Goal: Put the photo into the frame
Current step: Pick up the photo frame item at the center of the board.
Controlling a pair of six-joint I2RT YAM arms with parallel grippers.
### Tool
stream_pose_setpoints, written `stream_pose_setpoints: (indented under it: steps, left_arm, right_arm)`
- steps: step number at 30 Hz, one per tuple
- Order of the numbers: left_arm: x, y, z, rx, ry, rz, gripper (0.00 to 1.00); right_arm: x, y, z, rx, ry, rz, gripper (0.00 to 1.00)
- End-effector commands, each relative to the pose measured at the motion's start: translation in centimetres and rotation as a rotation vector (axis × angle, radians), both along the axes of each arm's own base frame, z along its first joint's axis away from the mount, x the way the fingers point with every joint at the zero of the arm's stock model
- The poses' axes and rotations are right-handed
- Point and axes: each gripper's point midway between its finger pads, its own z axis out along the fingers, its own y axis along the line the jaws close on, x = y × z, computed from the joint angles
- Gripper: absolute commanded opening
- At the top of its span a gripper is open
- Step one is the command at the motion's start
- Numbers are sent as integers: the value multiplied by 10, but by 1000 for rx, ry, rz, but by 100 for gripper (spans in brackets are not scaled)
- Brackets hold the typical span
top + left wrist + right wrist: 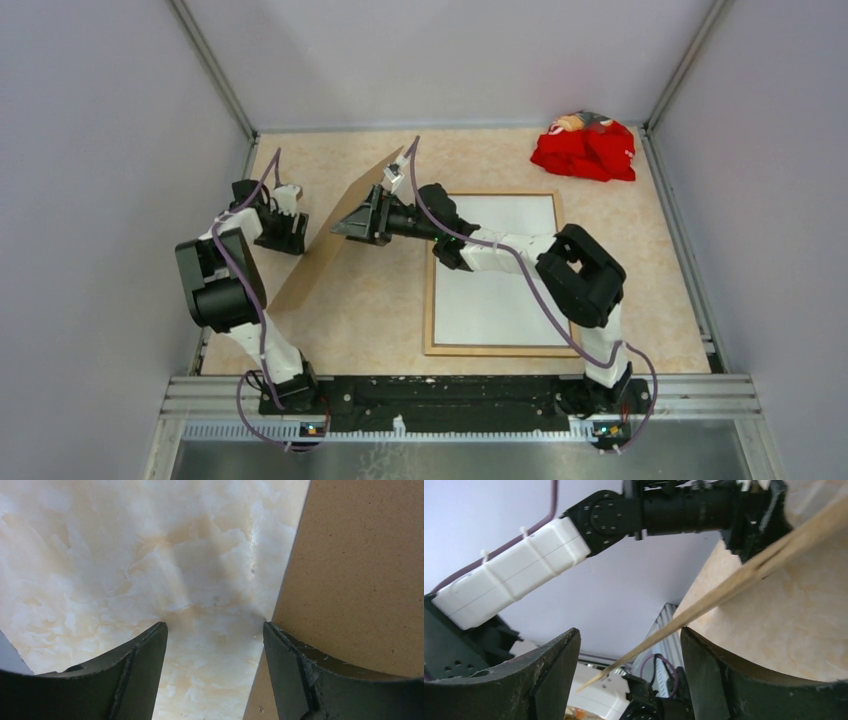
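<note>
The frame [431,300] lies flat at centre right with its paler wood back up. A white sheet [500,265], the photo's plain back, fills its opening. A plain brown backing board [335,235] stands tilted on its edge between my two grippers. My left gripper [292,230] is open just left of the board. In the left wrist view [215,625] the board [360,570] lies against the right finger [295,670]. My right gripper [348,222] is open on the board's right side. In the right wrist view [629,630] the board's thin edge [744,575] crosses between the jaws.
A red cloth bundle [585,148] lies at the back right corner. Grey walls enclose the marbled table [380,300] on three sides. The left arm [524,565] shows beyond the board in the right wrist view.
</note>
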Motion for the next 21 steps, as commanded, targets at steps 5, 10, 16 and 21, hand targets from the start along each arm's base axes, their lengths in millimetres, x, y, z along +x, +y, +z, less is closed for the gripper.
stream_pose_setpoints:
  steps: [5,10,16,21]
  left_arm:
    - [-55,-28,-31,-96,218,-11,78]
    - [-44,-29,-9,-104,164,-42,91]
    - [-19,-53,81,-159,-36,-198,98]
    - [-31,-93,179,-210,-301,-488,98]
  right_arm:
    - [9,-23,10,-71,-51,-150,51]
    - [14,-31,-9,-188,1,-202,19]
    - [33,-37,-21,-264,77,-252,0]
    - [70,-47,-1,-221,147,-271,0]
